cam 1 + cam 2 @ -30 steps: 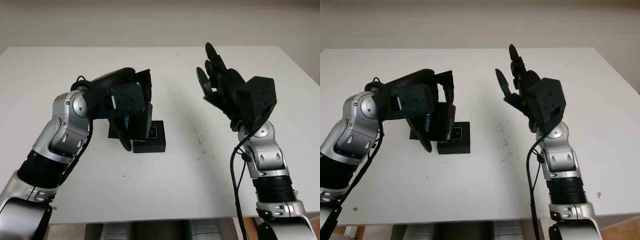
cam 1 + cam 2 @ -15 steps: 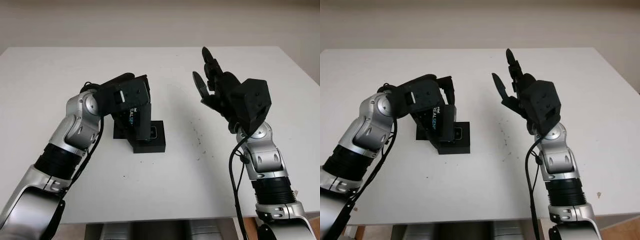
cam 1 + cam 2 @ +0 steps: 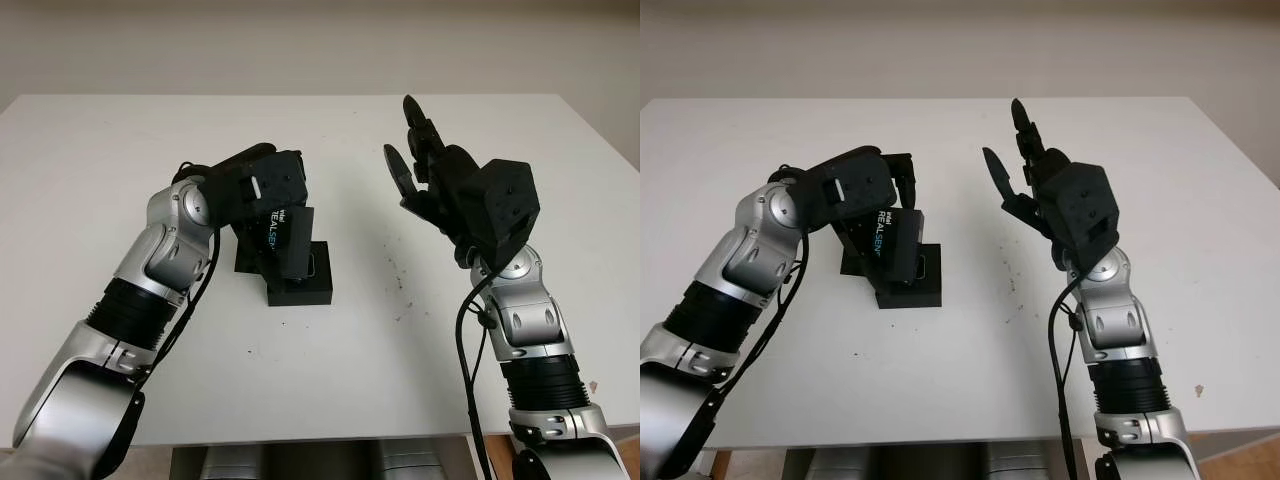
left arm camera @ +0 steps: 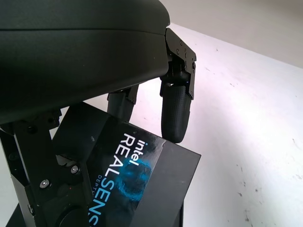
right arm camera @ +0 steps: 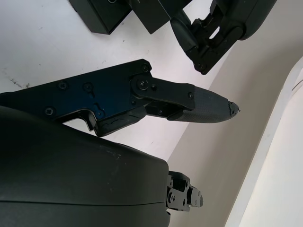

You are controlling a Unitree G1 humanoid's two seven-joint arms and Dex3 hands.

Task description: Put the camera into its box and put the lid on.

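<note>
My left hand [image 3: 268,205] is shut on the black box lid [image 3: 283,240], which bears the blue and white "intel REALSENSE" print [image 4: 128,175]. The lid hangs tilted, its lower edge over the left end of the black box base [image 3: 305,290] on the white table. A small pale-rimmed shape [image 3: 312,265] shows inside the base; I cannot tell whether it is the camera. Two fingers [image 4: 176,113] are at the lid's far edge. My right hand [image 3: 420,160] is open, raised in the air to the right of the box.
Part of the held lid shows just behind and left of the box base, partly hidden by my left hand. Small dark specks [image 3: 398,282] mark the white table [image 3: 330,370] between box and right arm.
My left arm has reached farther forward and lowered the lid, tilting it over the box's left end. The right hand has hardly moved and stays raised.
</note>
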